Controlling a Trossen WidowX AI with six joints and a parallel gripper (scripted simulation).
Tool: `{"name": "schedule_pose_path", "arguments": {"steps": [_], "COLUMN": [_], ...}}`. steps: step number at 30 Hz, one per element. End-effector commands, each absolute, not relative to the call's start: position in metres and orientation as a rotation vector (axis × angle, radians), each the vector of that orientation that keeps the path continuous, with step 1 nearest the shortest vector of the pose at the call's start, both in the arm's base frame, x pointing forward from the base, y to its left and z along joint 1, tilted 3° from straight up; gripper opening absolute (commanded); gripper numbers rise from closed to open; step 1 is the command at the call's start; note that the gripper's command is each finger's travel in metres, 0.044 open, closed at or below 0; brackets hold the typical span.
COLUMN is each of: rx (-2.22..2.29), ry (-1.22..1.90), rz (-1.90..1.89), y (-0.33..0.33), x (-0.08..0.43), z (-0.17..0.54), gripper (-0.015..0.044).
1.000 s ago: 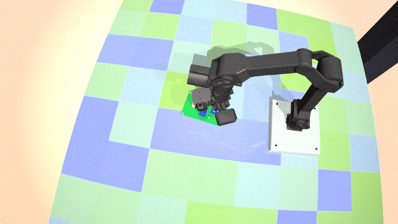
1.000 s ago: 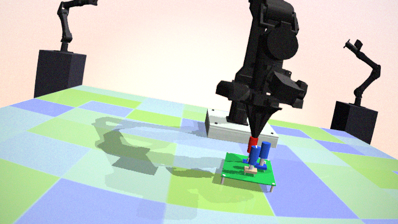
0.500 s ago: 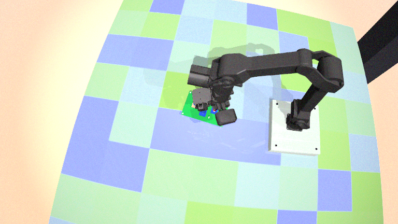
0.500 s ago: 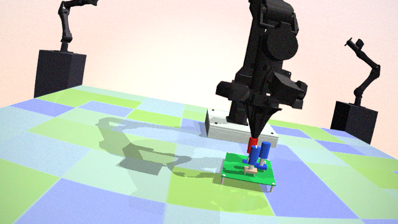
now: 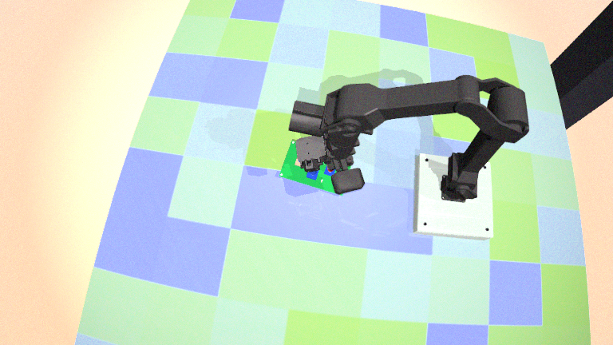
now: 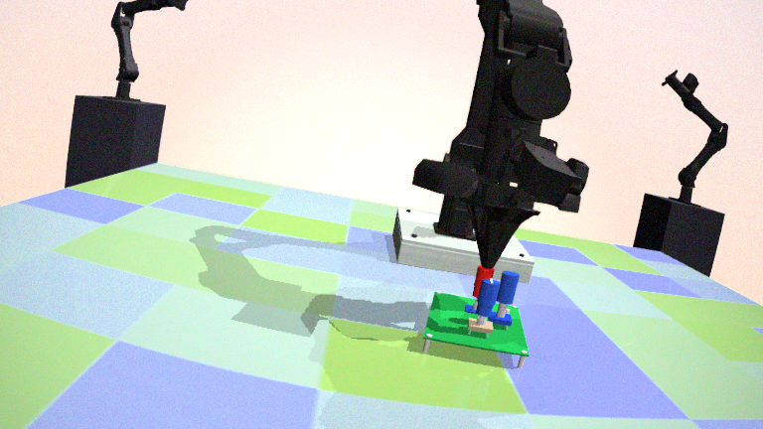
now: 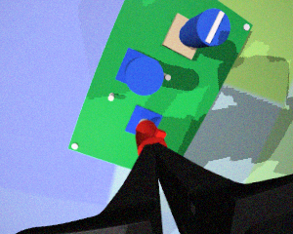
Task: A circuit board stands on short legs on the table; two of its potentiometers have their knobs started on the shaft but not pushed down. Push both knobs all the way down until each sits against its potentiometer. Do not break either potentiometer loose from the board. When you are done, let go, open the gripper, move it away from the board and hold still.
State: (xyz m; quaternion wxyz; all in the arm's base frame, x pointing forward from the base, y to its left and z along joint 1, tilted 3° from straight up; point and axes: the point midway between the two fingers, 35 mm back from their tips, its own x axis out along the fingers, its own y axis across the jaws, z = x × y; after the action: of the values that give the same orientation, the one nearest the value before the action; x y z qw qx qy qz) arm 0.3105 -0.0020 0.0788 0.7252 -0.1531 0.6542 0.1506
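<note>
The green circuit board stands on short legs. My gripper is shut and empty. Its tips are at the top of the red knob, apparently touching it. That knob is above a blue potentiometer. A blue knob with a white line is over the tan potentiometer. A plain blue knob is over another blue potentiometer. Pale shaft shows below all three knobs in the exterior view.
The arm's white base plate is behind the board in the exterior view. A small pale pin stands near the plain blue knob. Two other black arms on dark pedestals stand beyond the table.
</note>
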Motion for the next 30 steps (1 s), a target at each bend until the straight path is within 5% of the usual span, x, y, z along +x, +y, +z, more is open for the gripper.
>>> {"name": "schedule_pose_path", "arguments": {"steps": [1,30], "rx": [-0.333,-0.333], "ry": [1.46,1.46], "rz": [0.329,0.329], "y": [-0.0023,-0.0022], "x": [0.313,0.3132], "z": [0.0636,0.0607], "gripper": [0.0,0.0]}}
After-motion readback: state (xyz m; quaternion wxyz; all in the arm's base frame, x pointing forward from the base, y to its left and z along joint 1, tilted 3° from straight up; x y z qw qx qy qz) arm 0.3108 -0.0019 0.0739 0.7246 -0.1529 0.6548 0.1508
